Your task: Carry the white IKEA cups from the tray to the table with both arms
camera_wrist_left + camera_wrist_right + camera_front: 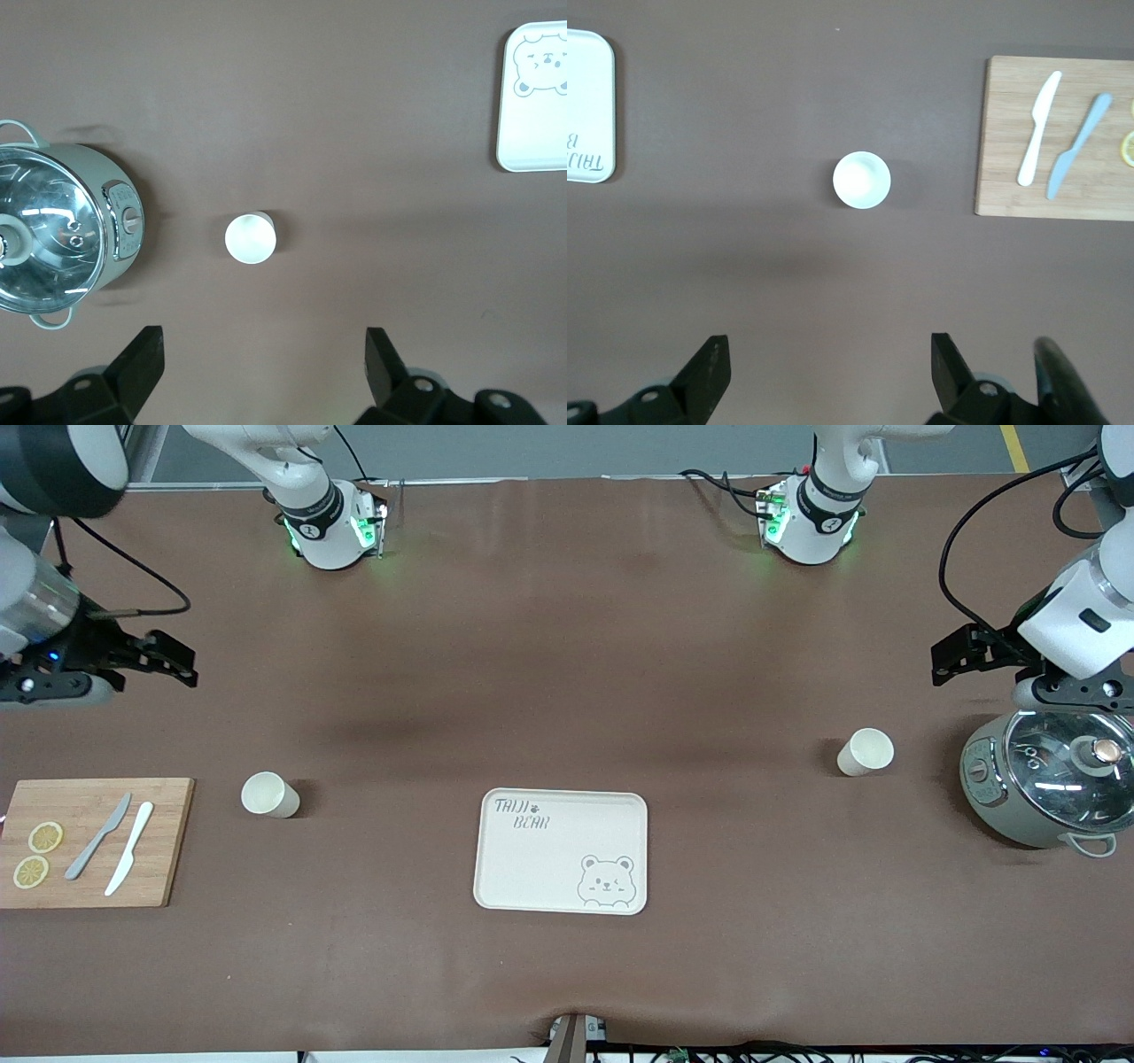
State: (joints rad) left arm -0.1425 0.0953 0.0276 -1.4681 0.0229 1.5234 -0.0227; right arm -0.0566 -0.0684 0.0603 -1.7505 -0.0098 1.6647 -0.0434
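- We've got a big brown table (567, 646) taking up pretty much the whole scene, bare across its middle.
- The left arm (1076, 615) comes in at its own end of the table, and the left gripper (952, 660) hangs over bare table just beside the grey lidded pot (1050, 784). From the left wrist view its fingers (142, 367) are spread wide with nothing between them.
- The right arm (27, 584) does the same at its end. The right gripper (173, 662) is over bare table, above the strip between the cutting board and the bases, jaws wide apart and empty too.
- That pot sits at the left arm's end, glass lid on, close to the cup on that side but not touching.
- The wooden cutting board (93, 841) lies at the right arm's end, with a grey knife (97, 837), a white knife (129, 848) and two lemon slices (37, 854) on it.
- The bear tray (563, 850) is in the middle of the table, nearer the front camera than both cups, nothing on it.
- One white cup (865, 751) stands upright between the tray and the pot, well apart from the tray.
- The other white cup (269, 794) stands upright just beside the cutting board, between it and the tray. We don't see anything sitting between either cup and the tray.
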